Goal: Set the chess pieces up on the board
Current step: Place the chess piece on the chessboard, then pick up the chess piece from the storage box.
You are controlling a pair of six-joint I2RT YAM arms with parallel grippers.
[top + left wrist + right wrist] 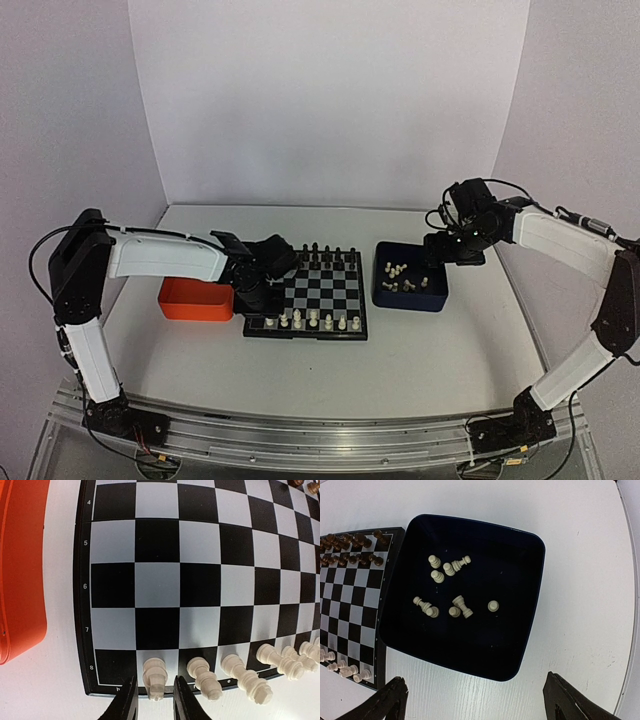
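The board (325, 290) lies at mid-table, with several cream-white chess pieces (312, 320) standing along its near row. In the left wrist view my left gripper (155, 682) hangs low over the board's (200, 585) row 8, its jaws either side of a white piece (155, 675) with a small gap on each side, so it is open. More white pieces (204, 677) stand to the right of it. My right gripper (475, 680) is wide open and empty above the right side of the dark blue tray (535, 580), which holds several loose white pieces (457, 605).
An orange tray (195, 300) sits against the board's left side, close to the left gripper (262, 300). Black pieces (325, 255) fill the board's far rows. The blue tray (410, 297) touches the board's right side, under the right gripper (445, 255).
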